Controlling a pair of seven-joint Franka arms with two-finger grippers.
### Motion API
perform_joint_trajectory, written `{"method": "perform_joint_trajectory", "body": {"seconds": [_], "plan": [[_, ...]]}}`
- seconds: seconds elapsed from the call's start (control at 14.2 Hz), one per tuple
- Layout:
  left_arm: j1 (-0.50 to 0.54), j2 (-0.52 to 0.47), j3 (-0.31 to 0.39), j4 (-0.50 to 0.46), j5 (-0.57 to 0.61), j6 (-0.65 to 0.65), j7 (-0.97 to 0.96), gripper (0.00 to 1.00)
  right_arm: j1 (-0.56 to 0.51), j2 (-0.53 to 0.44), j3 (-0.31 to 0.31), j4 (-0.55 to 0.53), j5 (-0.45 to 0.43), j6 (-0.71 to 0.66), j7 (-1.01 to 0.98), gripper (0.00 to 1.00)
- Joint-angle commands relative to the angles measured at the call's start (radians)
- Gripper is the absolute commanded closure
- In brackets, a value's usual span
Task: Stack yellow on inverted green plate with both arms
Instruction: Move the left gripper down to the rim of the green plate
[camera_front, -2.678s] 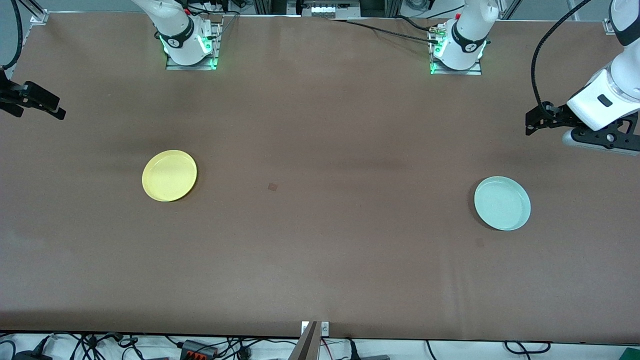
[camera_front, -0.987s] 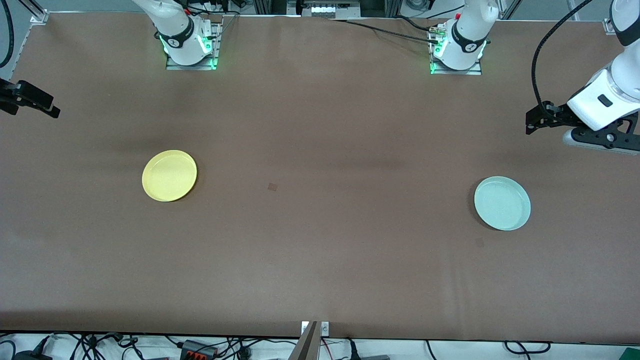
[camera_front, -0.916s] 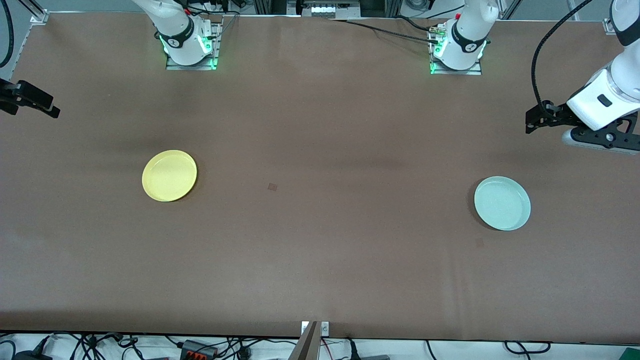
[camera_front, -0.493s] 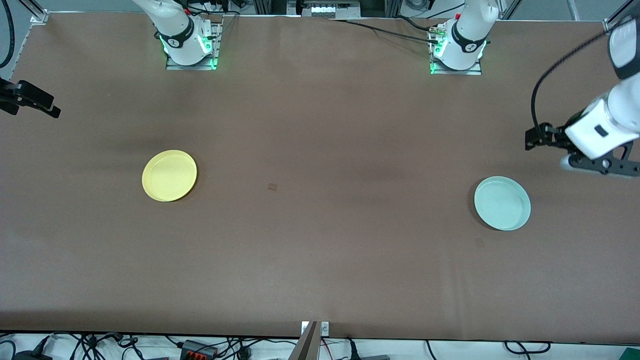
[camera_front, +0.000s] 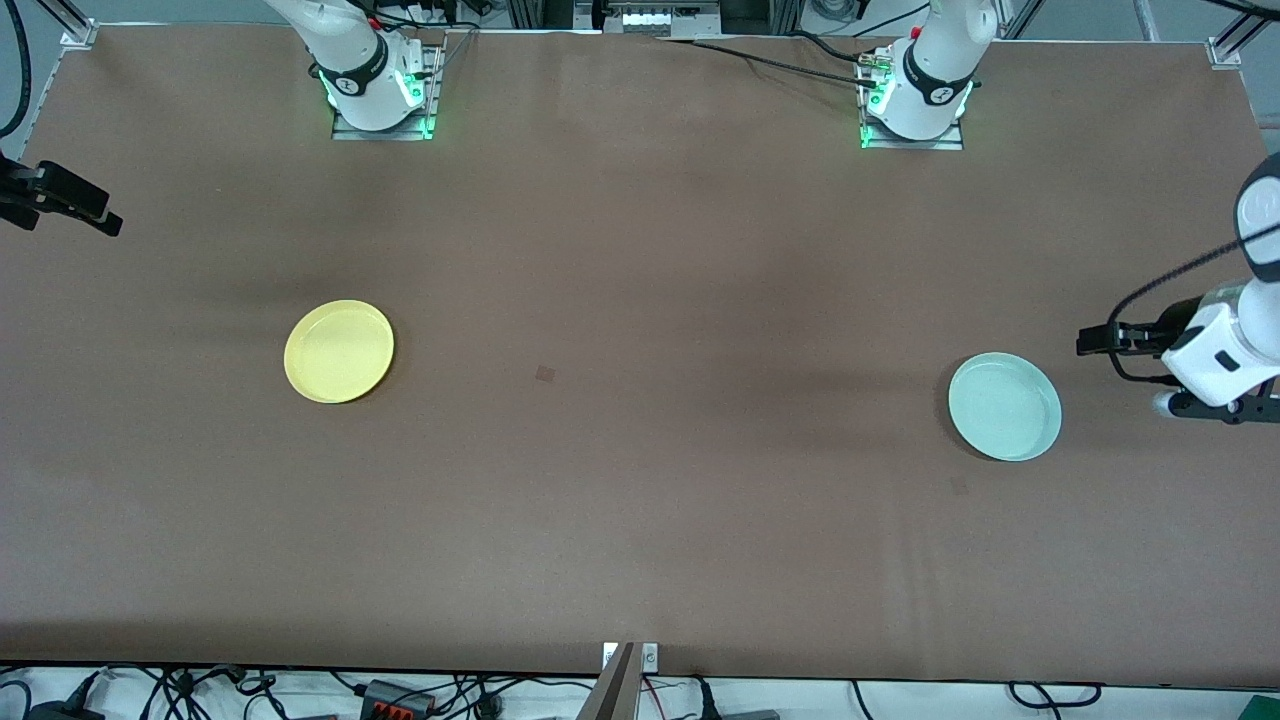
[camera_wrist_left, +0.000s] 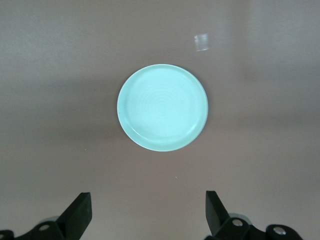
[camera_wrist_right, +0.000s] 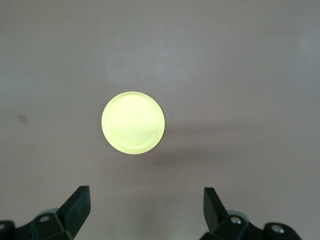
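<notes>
Yellow plate (camera_front: 339, 351) was found lying flat on the brown bench (camera_front: 640, 520) toward the right arm's end, rim upward, untouched. It was seen in the right wrist view (camera_wrist_right: 133, 122), ahead of the right pincer (camera_wrist_right: 145, 210), whose fingers (camera_wrist_right: 77, 205) were spread wide with nothing between them. The right pincer (camera_front: 60, 205) was held in the air over the bench edge, well apart from that plate. The green plate (camera_front: 1004, 406) was found upright on the bench toward the left arm's end. The left pincer (camera_front: 1095, 342) was moving in the air over the bench, well apart from it; in the left wrist view the left pincer (camera_wrist_left: 147, 212) was seen spread wide and empty, the green plate (camera_wrist_left: 162, 107) ahead of it.
</notes>
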Motion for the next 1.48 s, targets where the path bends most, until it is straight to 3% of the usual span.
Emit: {"method": "perform_joint_trajectory", "body": {"seconds": [0.0,0.42,0.78,1.41], "plan": [[0.055,0.077,-0.007,0.008,0.018,0.093,0.099,0.0,-0.009,-0.002,0.008,-0.003,0.005,-0.004,-0.017,0.0],[0.144,0.142,-0.018,-0.208,0.006,0.442,0.212,0.0,-0.009,-0.002,0.008,-0.003,0.005,-0.004,-0.017,0.0],[0.217,0.237,-0.054,-0.203,-0.131,0.498,0.351,0.02,-0.013,-0.002,0.006,-0.005,0.005,-0.005,-0.017,0.0],[0.224,0.298,-0.056,-0.196,-0.2,0.548,0.391,0.36,-0.01,0.022,0.008,-0.01,0.005,-0.01,-0.018,0.0]]}}
